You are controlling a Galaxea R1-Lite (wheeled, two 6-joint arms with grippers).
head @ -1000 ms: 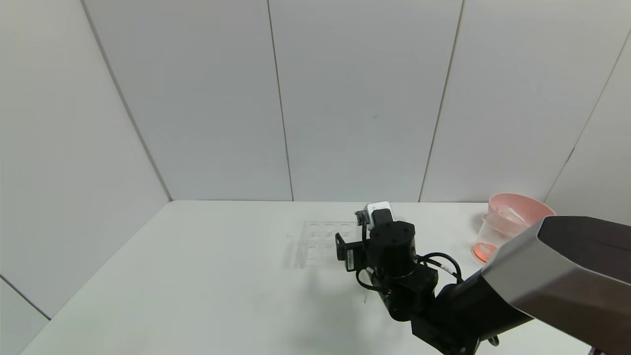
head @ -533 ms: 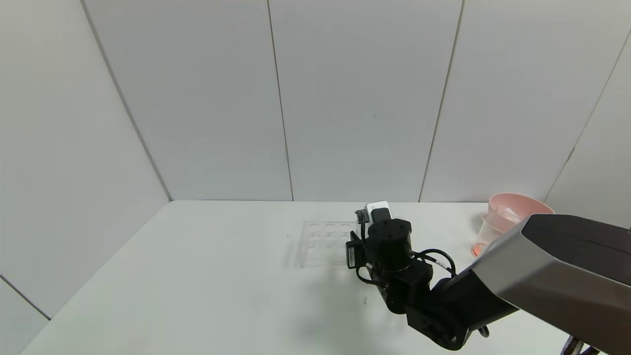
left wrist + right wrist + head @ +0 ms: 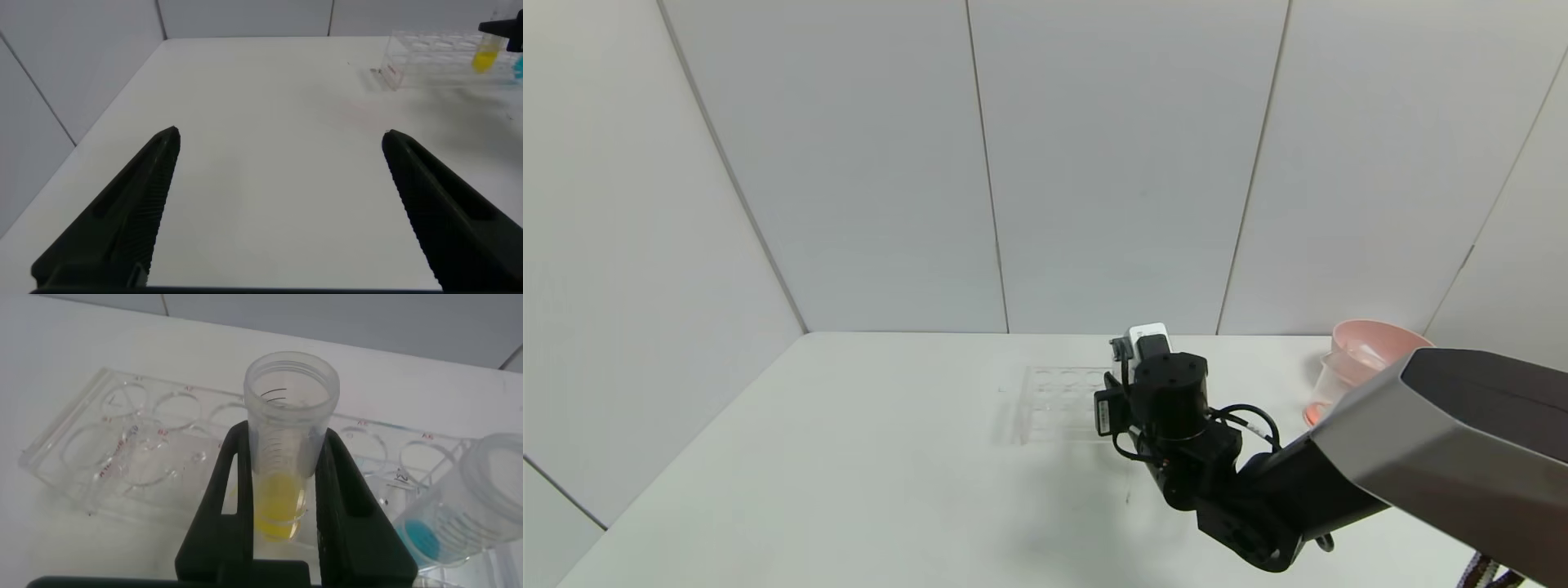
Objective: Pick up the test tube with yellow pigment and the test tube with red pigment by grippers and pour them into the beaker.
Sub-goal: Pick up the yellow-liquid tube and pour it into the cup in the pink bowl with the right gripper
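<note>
Jaws of the right gripper point(image 3: 282, 506) are clamped tight on the test tube with yellow pigment point(image 3: 288, 441), one finger on each side of its middle, above the yellow liquid. The tube stands upright at the clear rack point(image 3: 122, 441), open mouth up; whether its bottom is in a hole or already clear of the rack I cannot tell. It looks light, rigid and slick, thin clear plastic or glass, so I'd guess a squeeze much harder than this risks cracking it, and a loose one lets it slide. Holding it at mid-body as here seems sensible, leaving the rim free for pouring. Just beside it in the rack stands a tube with blue liquid point(image 3: 478, 510). The left gripper point(image 3: 278, 204) hangs idle over the bare counter point(image 3: 270, 122), jaws spread wide and holding nothing, well apart from the rack. Farther off, at the counter's right edge, the beaker point(image 3: 1333, 384) sits against a pink bowl point(image 3: 1376, 347). The red tube I cannot make out.
</note>
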